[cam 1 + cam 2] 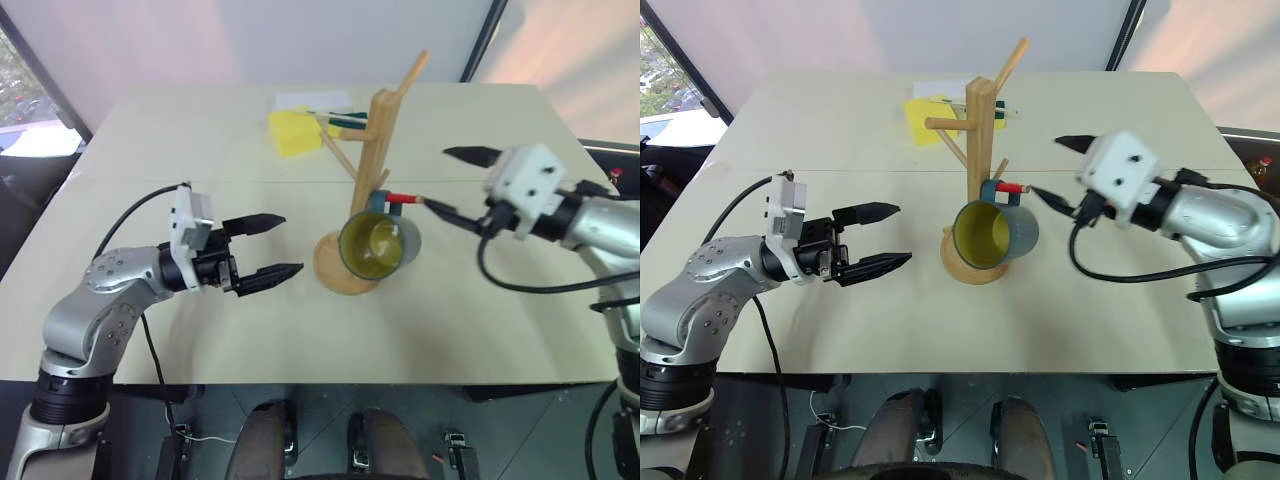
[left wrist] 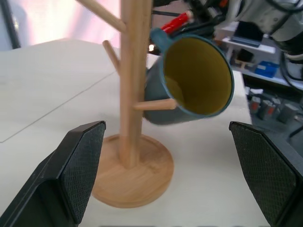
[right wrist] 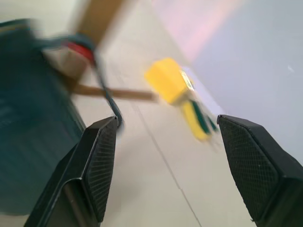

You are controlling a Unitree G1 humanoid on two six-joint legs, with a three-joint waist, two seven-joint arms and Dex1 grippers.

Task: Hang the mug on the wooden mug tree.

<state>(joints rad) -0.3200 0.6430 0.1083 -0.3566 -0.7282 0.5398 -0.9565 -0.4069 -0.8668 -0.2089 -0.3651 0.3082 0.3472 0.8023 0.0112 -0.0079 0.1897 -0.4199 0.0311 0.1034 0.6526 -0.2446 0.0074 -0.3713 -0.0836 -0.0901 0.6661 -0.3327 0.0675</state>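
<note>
The mug (image 1: 995, 233) hangs by its loop handle on a low peg of the wooden mug tree (image 1: 980, 160), tilted so its yellow inside faces the camera and its body sits just above the round disc base. The tree stands upright near the middle of the pale table (image 1: 200, 330). The right gripper (image 1: 1045, 170) is just beside the mug on its handle side, its two black fingers spread wide with nothing between them, one fingertip close to the red-tipped peg. The left gripper (image 1: 268, 245) hovers level on the other side of the tree, apart from it, likewise wide open and empty. Behind the tree lie a yellow block (image 1: 293, 131) and some markers (image 1: 345, 120).
</note>
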